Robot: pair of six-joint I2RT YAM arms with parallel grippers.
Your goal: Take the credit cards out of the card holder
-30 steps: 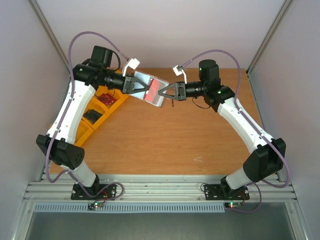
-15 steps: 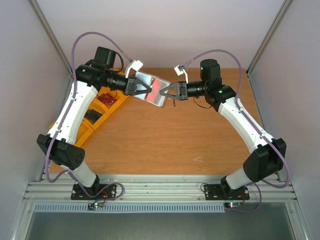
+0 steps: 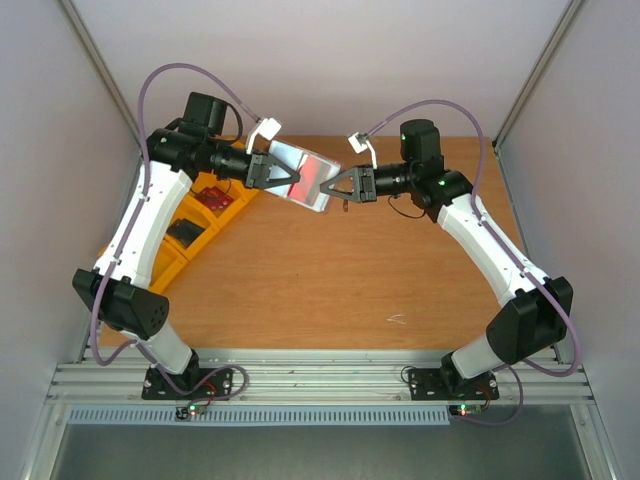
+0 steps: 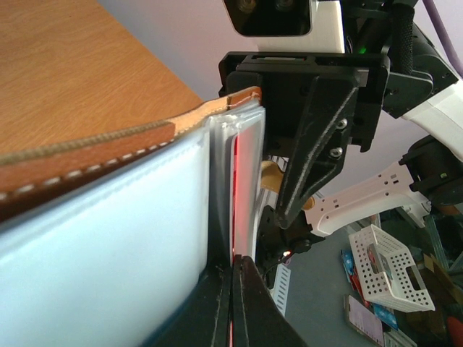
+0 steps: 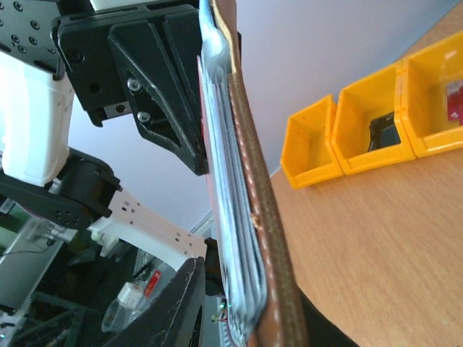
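Card holder (image 3: 312,170) hangs open in mid-air, upper centre of top view, off the desk (image 3: 330,290), grey-blue lining facing the top cam. Red card (image 4: 242,181) sits edge-on in its pocket stack, w/ the brown stitched leather on the outside. Left claw (image 3: 290,178) has red card's edge mid-holder, fingers pinched narrow, red sliver btwn them. Right claw (image 3: 325,189) clamps the right end, one finger on pocket side, leather on the other. Claw tips near each other across holder. Open desk room below & to the right. Yellow bins (image 5: 315,163) at left edge, side by side.
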